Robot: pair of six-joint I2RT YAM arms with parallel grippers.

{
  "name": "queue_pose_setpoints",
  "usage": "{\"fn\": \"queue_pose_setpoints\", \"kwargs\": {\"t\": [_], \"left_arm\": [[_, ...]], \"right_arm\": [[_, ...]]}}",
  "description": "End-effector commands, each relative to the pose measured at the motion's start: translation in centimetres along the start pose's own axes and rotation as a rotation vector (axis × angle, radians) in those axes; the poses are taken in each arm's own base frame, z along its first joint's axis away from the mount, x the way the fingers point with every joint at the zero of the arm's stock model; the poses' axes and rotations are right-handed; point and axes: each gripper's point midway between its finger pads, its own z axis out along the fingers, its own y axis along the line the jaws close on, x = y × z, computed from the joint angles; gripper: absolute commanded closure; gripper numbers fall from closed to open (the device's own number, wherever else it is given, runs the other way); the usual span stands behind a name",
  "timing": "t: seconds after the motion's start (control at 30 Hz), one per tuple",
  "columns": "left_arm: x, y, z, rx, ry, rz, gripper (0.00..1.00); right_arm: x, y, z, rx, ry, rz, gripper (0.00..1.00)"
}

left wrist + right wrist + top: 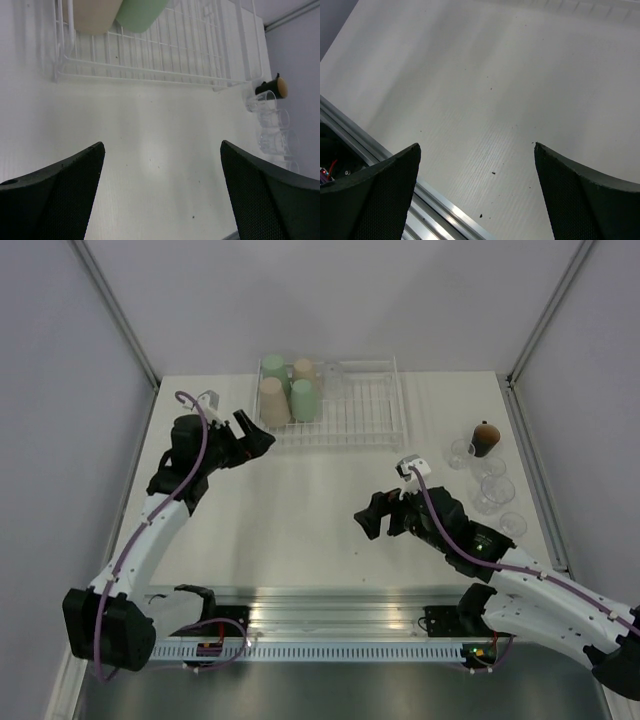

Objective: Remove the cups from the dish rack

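Observation:
The white wire dish rack (365,410) stands at the back of the table. In its left part stand two mint green cups (273,368) (304,400), two beige cups (303,370) (272,400) and a clear cup (333,380). My left gripper (257,432) is open and empty, just left of the rack's near left corner. In the left wrist view (162,165) the rack (165,55), a beige cup (95,15) and a green cup (140,12) lie ahead. My right gripper (362,521) (476,165) is open and empty over bare table, well short of the rack.
A small dark brown cup (485,438) and several clear glasses (495,488) stand at the right of the table; they also show in the left wrist view (272,127). An aluminium rail (330,615) runs along the near edge. Grey walls enclose the table.

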Motion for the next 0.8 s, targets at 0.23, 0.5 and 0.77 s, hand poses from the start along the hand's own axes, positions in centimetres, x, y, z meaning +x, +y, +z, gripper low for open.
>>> {"fn": "queue_pose_setpoints", "kwargs": {"t": [0.23,0.5,0.77], "left_arm": [[-6.0,-4.2,9.6,-0.142,-0.156,0.213,0.00],[-9.5,-1.3,14.6,-0.464,-0.242,0.337,0.00],[-9.8,1.5,17.6,-0.622,-0.221,0.428,0.00]], "right_arm": [[-0.1,0.5,-1.2,-0.039,-0.043,0.070,0.02],[1.2,0.4,-1.1,-0.052,-0.021,0.085,0.02],[1.4,0.1,-1.5,-0.047,-0.019,0.074,0.02]]}}
